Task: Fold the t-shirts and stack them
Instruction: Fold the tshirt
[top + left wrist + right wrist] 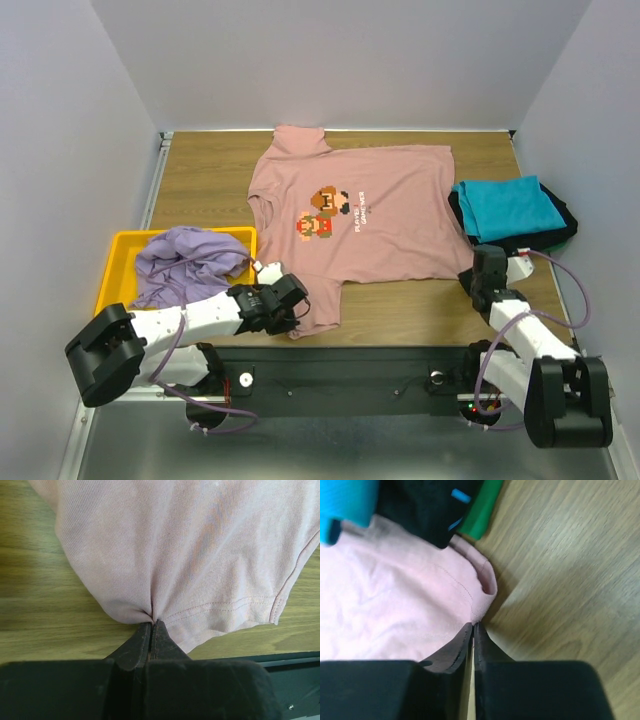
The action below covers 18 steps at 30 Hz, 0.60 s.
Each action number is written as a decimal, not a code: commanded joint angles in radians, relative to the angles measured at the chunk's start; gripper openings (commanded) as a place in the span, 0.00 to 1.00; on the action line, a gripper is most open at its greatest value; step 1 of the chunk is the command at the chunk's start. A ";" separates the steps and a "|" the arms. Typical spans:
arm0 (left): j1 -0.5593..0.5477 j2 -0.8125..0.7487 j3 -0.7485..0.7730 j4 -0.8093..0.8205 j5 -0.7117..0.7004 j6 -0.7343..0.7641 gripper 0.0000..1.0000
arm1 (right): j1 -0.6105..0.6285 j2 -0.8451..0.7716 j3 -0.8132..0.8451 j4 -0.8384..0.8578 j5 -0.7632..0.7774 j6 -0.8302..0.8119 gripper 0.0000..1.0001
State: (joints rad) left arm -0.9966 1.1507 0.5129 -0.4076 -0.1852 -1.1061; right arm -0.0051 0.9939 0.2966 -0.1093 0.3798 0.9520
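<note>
The dusty pink t-shirt [380, 210] with a pixel-figure print lies spread flat on the wooden table. My left gripper [295, 300] is shut on the shirt's near-left corner, and the cloth [190, 545] bunches into the closed tips [152, 622]. My right gripper [478, 262] is shut on the near-right hem corner of the same shirt [395, 605], pinching the hem at its tips [473, 625]. A folded teal t-shirt [505, 207] rests on a black t-shirt [560, 225] at the right. A lavender t-shirt [185, 262] lies crumpled in the bin.
The yellow bin [120, 250] sits at the near left beside the left arm. A green cloth edge [482, 505] shows under the black shirt. White walls enclose the table on three sides. A dark rail runs along the near edge [350, 375].
</note>
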 commanded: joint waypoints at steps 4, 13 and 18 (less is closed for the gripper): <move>0.004 -0.072 0.033 -0.108 0.013 0.014 0.00 | 0.004 -0.178 0.033 -0.134 -0.010 -0.062 0.00; 0.003 -0.163 0.009 -0.114 0.119 0.045 0.00 | 0.004 -0.379 0.105 -0.435 0.054 -0.052 0.01; 0.003 -0.238 0.006 -0.090 0.150 0.058 0.00 | 0.004 -0.390 0.119 -0.437 -0.010 -0.042 0.00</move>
State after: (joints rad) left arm -0.9928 0.9688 0.5129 -0.4911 -0.0666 -1.0763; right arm -0.0051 0.5900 0.3649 -0.4831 0.3756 0.9085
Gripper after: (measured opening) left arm 0.037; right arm 0.012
